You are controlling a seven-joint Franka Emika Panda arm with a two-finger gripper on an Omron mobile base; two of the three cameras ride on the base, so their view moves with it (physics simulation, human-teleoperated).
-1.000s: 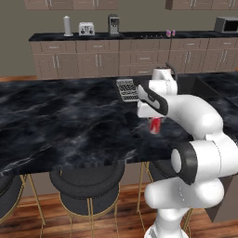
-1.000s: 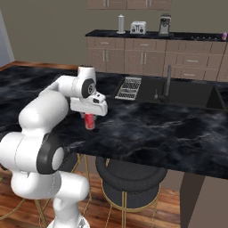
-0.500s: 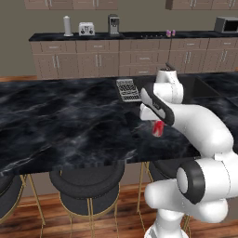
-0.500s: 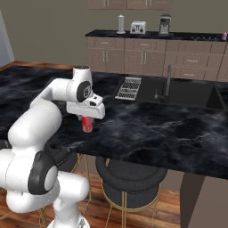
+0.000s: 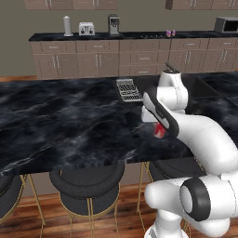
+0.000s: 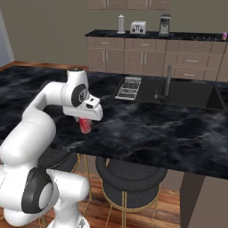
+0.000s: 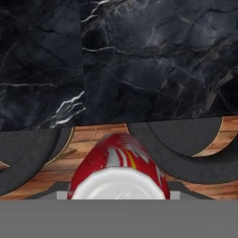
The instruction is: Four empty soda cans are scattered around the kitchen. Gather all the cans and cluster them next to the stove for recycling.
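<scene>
The gripper [image 6: 85, 122] is clamping the red soda can [image 6: 85, 125], which is hanging just past the near edge of the black marble island counter [image 6: 147, 129], above the round bar stools [image 6: 129, 176]. Being empty, the can is probably very light, thin-walled and slick, so it is likely best held across its middle with gentle pressure to avoid denting it. The fingers themselves are showing in part, one on each side of the can. Beyond the counter's dish rack [image 5: 128, 89] and sink [image 6: 178, 92], two small pinkish cans [image 5: 170, 33] are sitting on the back counter, too small to identify; the stove is hard to make out there.
</scene>
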